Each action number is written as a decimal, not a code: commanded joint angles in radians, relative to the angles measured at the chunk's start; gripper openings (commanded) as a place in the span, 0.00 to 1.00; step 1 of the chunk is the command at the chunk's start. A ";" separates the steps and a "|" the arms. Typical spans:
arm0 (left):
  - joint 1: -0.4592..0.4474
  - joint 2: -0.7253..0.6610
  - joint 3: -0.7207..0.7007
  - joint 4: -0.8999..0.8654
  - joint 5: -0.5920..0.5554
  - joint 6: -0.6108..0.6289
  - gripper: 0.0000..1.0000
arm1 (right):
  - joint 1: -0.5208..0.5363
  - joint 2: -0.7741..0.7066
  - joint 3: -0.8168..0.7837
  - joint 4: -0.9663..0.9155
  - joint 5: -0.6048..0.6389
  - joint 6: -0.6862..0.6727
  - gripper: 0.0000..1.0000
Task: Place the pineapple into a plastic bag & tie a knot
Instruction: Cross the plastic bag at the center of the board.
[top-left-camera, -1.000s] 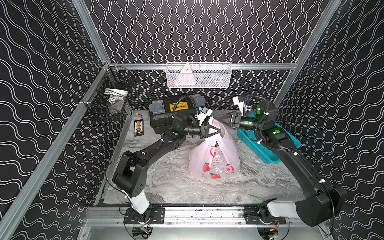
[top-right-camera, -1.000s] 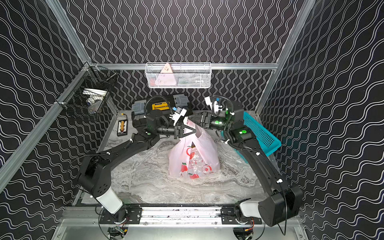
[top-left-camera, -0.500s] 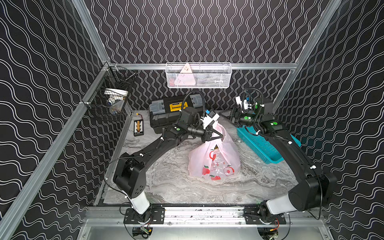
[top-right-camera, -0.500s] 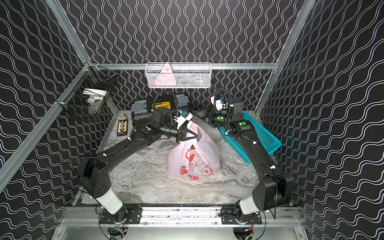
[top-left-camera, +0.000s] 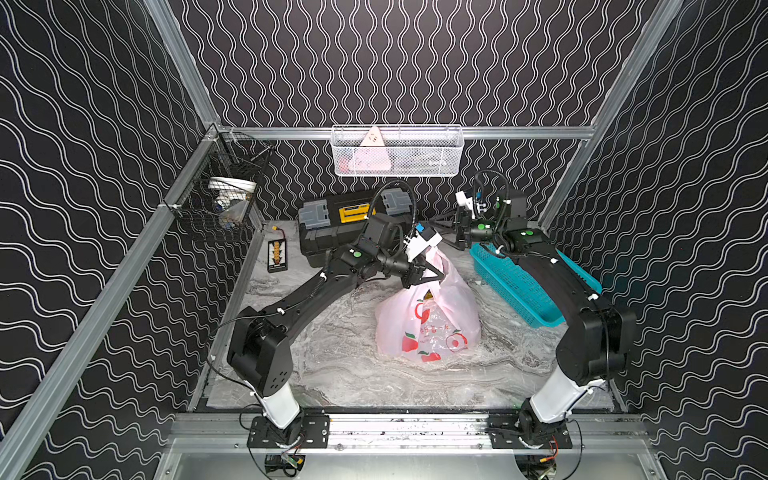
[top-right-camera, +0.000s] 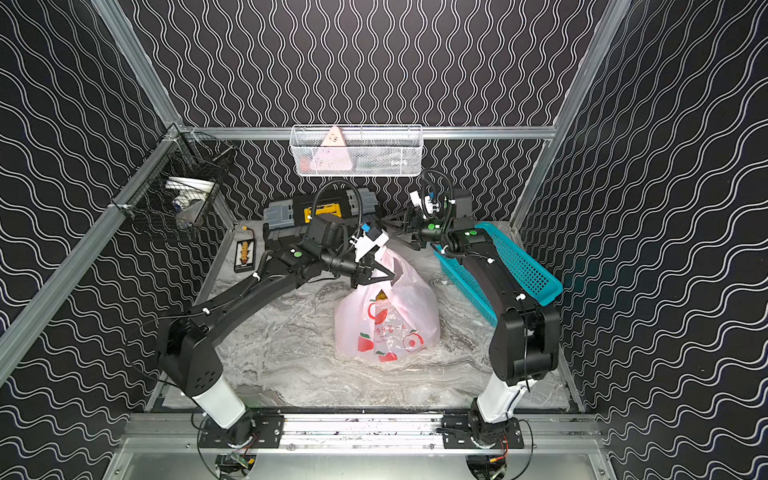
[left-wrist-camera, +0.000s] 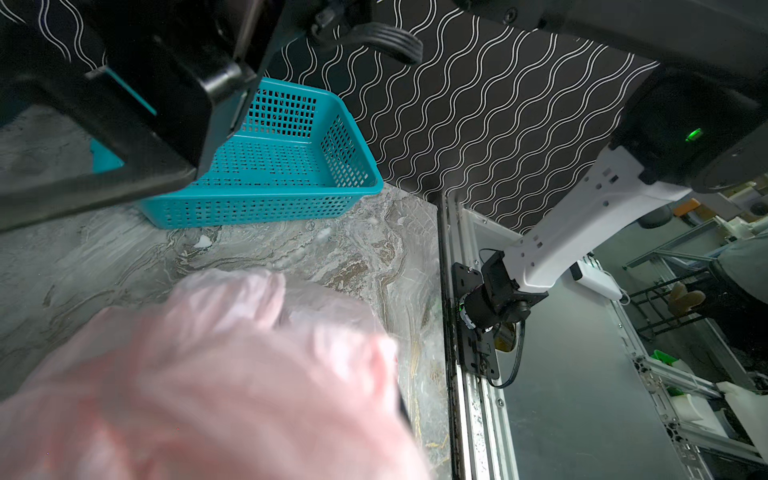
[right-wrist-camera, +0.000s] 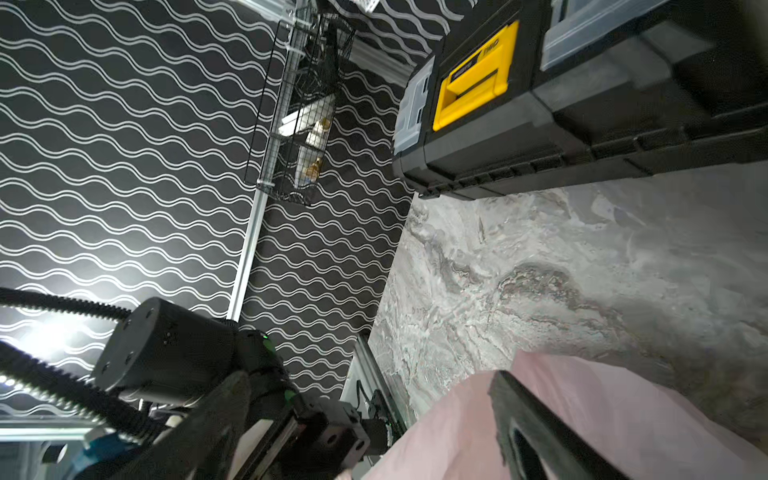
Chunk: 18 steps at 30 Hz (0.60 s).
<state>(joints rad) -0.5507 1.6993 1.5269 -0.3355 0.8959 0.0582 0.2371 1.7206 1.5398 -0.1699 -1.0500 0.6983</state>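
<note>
A pale-pink plastic bag (top-left-camera: 432, 328) printed with red apples stands just right of centre in both top views. It rests on the grey marbled worktop (top-left-camera: 340, 365), its body bulging and its top drawn up into a peak. The left end effector (top-left-camera: 430, 278), on an arm reaching in from the lower left of the frame, is pressed together on that gathered top, pinching the thin film. Whether a knot sits in the pinch cannot be told, as the black fingers cover the spot. What fills the bag is too veiled by the film to make out.

The right end effector (top-left-camera: 438, 230) hangs just above the bag's peak in the frame, spread wide and holding nothing. The right wrist view shows its fingers (right-wrist-camera: 515, 407) well apart, with pink film and worktop beyond them.

A teal perforated basket (top-left-camera: 528, 291) lies at the right of the frame, partly under the right arm and apart from the bag. A black toolbox (top-left-camera: 320, 232) with a yellow latch sits at upper centre, against the back wall. A white wire basket (top-left-camera: 397, 153) hangs on the rear rail above it. A black wire basket (top-left-camera: 216, 208) hangs on the rail at the left. In the left wrist view the bag fills the lower left as a pink blur.
</note>
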 joint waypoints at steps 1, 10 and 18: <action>-0.002 -0.007 0.005 -0.036 -0.028 0.054 0.00 | 0.018 -0.011 -0.033 0.102 -0.110 0.024 0.92; -0.003 -0.024 0.001 -0.046 -0.080 0.075 0.00 | 0.031 -0.098 -0.165 0.125 -0.143 0.009 0.89; -0.002 -0.023 0.000 -0.048 -0.096 0.078 0.00 | 0.055 -0.170 -0.207 0.104 -0.132 0.000 0.84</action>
<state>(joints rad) -0.5541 1.6817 1.5269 -0.3683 0.8158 0.1249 0.2790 1.5707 1.3319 -0.0704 -1.1584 0.7223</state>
